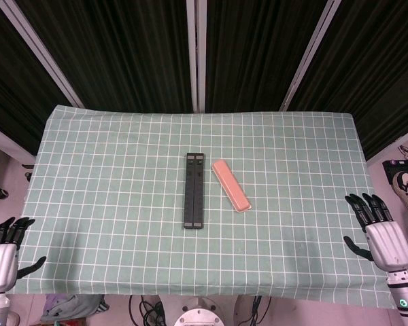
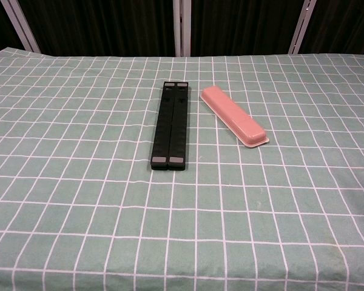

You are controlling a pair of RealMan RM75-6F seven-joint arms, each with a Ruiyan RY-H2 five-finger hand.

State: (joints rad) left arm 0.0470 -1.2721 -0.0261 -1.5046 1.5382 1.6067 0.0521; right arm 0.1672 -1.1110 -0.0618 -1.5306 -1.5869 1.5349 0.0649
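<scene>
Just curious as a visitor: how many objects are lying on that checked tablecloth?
2. A long black folded bar lies at the middle of the green checked cloth, and a pink case lies angled just to its right, apart from it. Nothing seems hidden.

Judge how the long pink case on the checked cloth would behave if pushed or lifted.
The pink case looks rigid, so it would probably keep its shape. It lies flat on a flanged rim, so it should slide rather than roll. Its smooth rounded top may prove slippery.
</scene>
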